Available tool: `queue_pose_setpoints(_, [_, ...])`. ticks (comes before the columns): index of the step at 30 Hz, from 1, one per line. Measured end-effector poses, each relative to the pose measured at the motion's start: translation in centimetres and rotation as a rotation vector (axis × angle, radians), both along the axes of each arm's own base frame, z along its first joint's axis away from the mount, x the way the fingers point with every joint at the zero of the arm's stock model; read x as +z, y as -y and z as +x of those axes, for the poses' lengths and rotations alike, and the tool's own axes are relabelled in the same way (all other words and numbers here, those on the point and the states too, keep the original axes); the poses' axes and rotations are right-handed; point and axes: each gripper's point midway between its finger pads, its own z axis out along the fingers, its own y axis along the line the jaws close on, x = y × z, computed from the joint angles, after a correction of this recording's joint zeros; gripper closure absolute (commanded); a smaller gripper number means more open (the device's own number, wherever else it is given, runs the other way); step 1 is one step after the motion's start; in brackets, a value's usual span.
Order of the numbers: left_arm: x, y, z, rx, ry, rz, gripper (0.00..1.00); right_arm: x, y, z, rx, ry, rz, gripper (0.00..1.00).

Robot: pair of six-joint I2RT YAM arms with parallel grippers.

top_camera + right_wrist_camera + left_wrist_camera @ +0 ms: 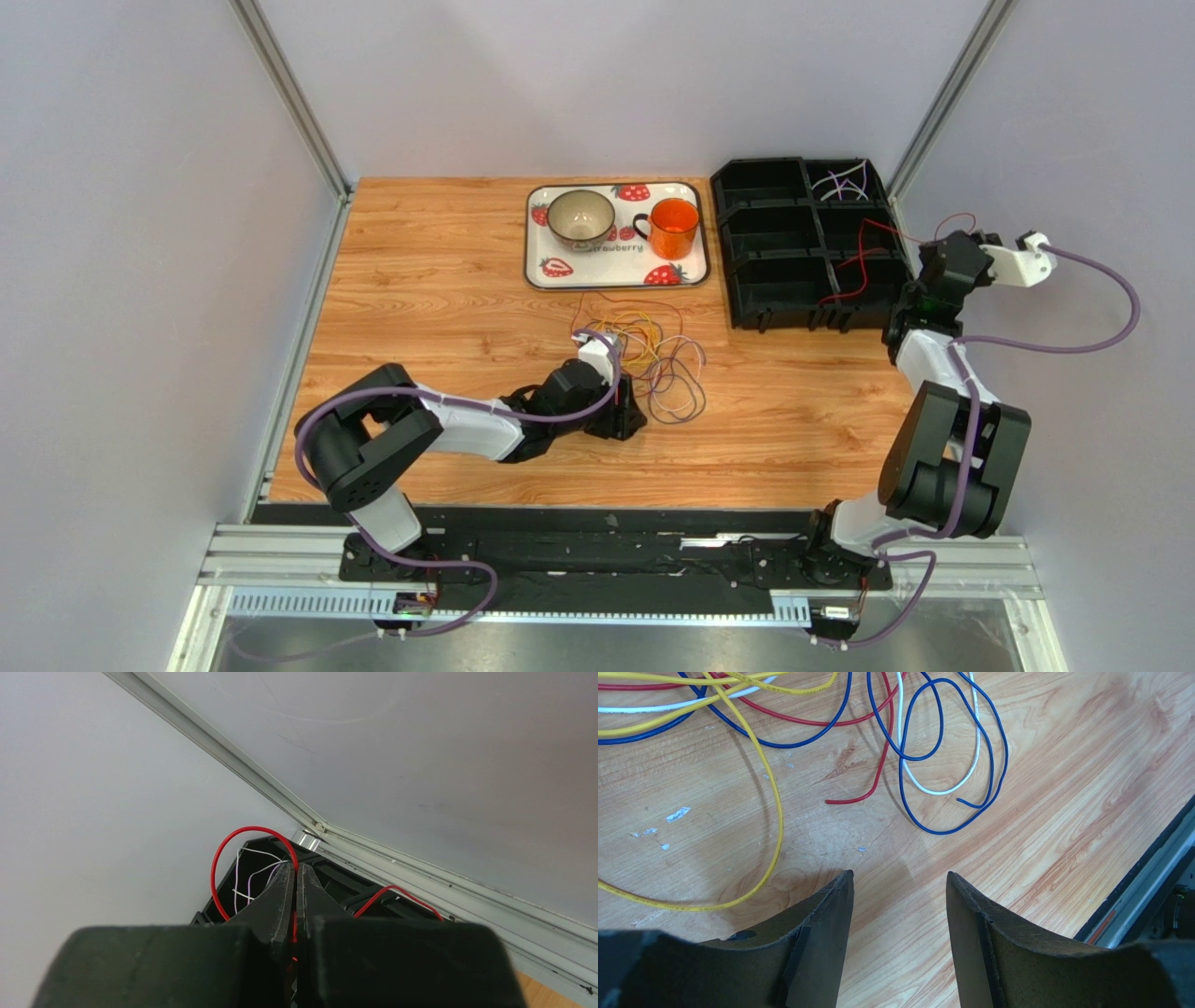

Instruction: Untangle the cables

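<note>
The cables [659,357] lie tangled mid-table as thin yellow, blue, red and white loops. My left gripper [617,416] rests low at the tangle's near edge. In the left wrist view it [899,876] is open over bare wood. A yellow cable [773,798], a blue one [948,763], a red one [878,763] and a white one [934,787] lie just beyond its tips. My right gripper [912,273] hangs above the black compartment tray [765,238]. It [295,869] is shut on a red cable [217,861], which loops up from the tips and trails into the tray [859,262].
A strawberry-print tray [540,259] at the back centre carries a bowl [579,216] and an orange mug [675,226]. White and purple wires [246,875] sit in a far compartment of the black tray. Grey walls close in on the left, back and right; the metal rail runs along the near edge.
</note>
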Motion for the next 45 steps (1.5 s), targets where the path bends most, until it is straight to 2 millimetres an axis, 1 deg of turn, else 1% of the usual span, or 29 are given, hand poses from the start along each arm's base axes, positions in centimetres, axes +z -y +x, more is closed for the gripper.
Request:
queue_pose_setpoints(6, [0.0,0.0,0.0,-0.001,0.001,0.003,0.41,-2.0,0.2,0.1,0.002,0.011,0.049,1.0])
queue_pose_setpoints(12, [0.0,-0.1,0.0,-0.001,0.001,0.003,0.41,-5.2,0.0,2.1,0.074,0.011,0.113,1.0])
queue_pose_setpoints(14, [0.0,-0.1,0.0,-0.001,0.001,0.003,0.41,-5.2,-0.3,2.5,0.098,0.02,0.119,1.0])
queue_pose_setpoints(15, [0.0,-0.1,0.0,-0.001,0.001,0.004,0.41,-4.7,-0.4,2.6,0.107,0.029,0.114,1.0])
queue_pose_setpoints(17, [0.0,-0.1,0.0,-0.001,0.001,0.005,0.41,-2.8,-0.3,3.3,0.123,0.064,0.094,1.0])
queue_pose_setpoints(18, [0.0,-0.1,0.0,-0.001,0.001,0.005,0.41,-1.2,-0.2,3.8,0.131,0.088,0.08,1.0])
queue_pose_setpoints(20, [0.0,-0.1,0.0,-0.001,0.001,0.007,0.41,2.3,0.1,4.6,0.138,0.144,0.051,1.0])
queue_pose_setpoints(22, [0.0,-0.1,0.0,-0.001,0.002,0.007,0.41,6.2,0.7,5.4,0.126,0.17,0.056,1.0])
queue_pose_setpoints(23, [-0.1,-0.1,0.0,-0.001,0.001,0.008,0.41,7.8,0.9,5.6,0.118,0.178,0.059,1.0])
queue_pose_setpoints(24, [-0.1,-0.1,0.0,0.0,0.001,0.009,0.41,9.5,1.3,5.6,0.099,0.176,0.068,1.0])
queue_pose_setpoints(26, [-0.1,-0.1,0.0,0.0,0.001,0.01,0.41,13.9,1.7,5.6,0.048,0.192,0.075,1.0])
queue_pose_setpoints(27, [-0.1,-0.1,0.0,0.0,0.001,0.01,0.41,15.6,1.9,5.3,0.012,0.197,0.077,1.0])
queue_pose_setpoints(28, [-0.1,-0.1,0.0,0.0,0.001,0.01,0.42,17.1,2.2,4.8,-0.034,0.197,0.082,1.0])
queue_pose_setpoints(29, [-0.1,-0.1,0.0,0.0,0.001,0.01,0.42,18.2,2.1,4.4,-0.071,0.198,0.085,1.0])
queue_pose_setpoints(30, [-0.1,-0.1,0.0,0.0,0.001,0.011,0.42,18.8,2.0,4.0,-0.112,0.194,0.09,1.0])
queue_pose_setpoints(32, [-0.1,-0.1,0.0,0.0,0.0,0.013,0.42,18.6,1.5,3.3,-0.183,0.157,0.109,1.0])
queue_pose_setpoints(33, [-0.1,-0.1,0.0,0.001,-0.001,0.014,0.42,17.9,1.3,3.0,-0.214,0.132,0.123,1.0])
queue_pose_setpoints(36, [-0.1,-0.2,0.0,0.002,-0.001,0.015,0.43,15.1,0.8,3.1,-0.269,0.045,0.171,1.0])
queue_pose_setpoints(41, [-0.1,-0.2,0.0,0.004,-0.001,0.017,0.43,9.5,1.8,3.0,-0.381,-0.1,0.268,1.0])
queue_pose_setpoints(43, [-0.1,-0.2,0.0,0.004,-0.002,0.018,0.43,7.8,1.8,2.7,-0.407,-0.142,0.299,1.0])
queue_pose_setpoints(45, [-0.1,-0.2,0.1,0.004,-0.002,0.018,0.43,6.7,1.6,2.2,-0.416,-0.175,0.323,1.0])
